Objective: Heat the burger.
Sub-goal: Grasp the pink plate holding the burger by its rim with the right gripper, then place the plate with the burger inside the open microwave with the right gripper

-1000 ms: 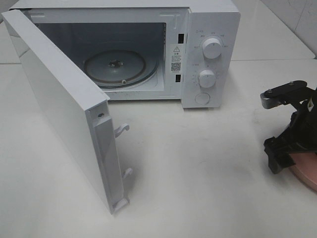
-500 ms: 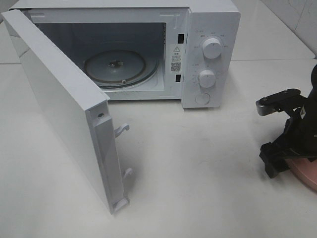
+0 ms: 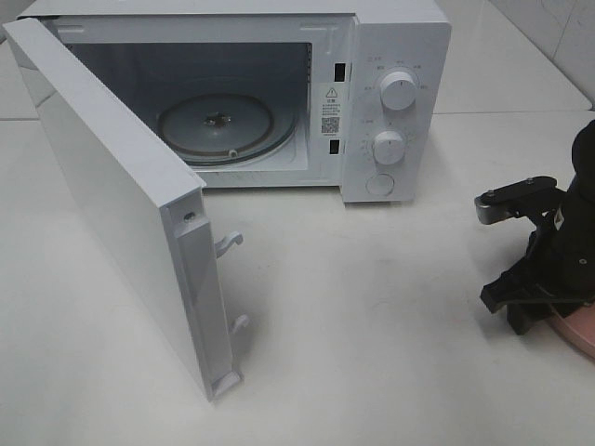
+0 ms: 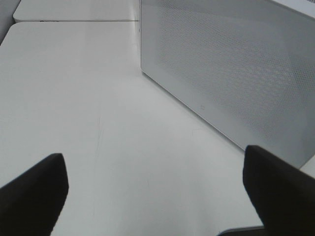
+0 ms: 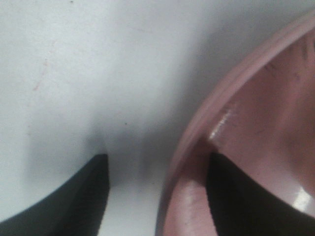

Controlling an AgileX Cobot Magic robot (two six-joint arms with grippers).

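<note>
The burger is out of view in every frame. At the right edge of the table lies a pink plate (image 3: 578,327), only partly visible. My right gripper (image 3: 528,312) is down at the plate's near rim. In the right wrist view the right gripper (image 5: 156,169) straddles the plate's rim (image 5: 197,132), one finger on the table outside it and the other inside the plate (image 5: 266,88). A gap still shows between the outer finger and the rim. My left gripper (image 4: 157,196) is open over bare table, beside the microwave door (image 4: 231,73).
The white microwave (image 3: 395,56) stands at the back with its door (image 3: 121,204) swung wide open toward the front left. Its glass turntable (image 3: 218,125) carries nothing. Bare white table lies between the door and the right arm.
The right gripper has dropped lower and shifted slightly left onto the plate's rim, and its jaws have narrowed. The left gripper and microwave have not moved.
</note>
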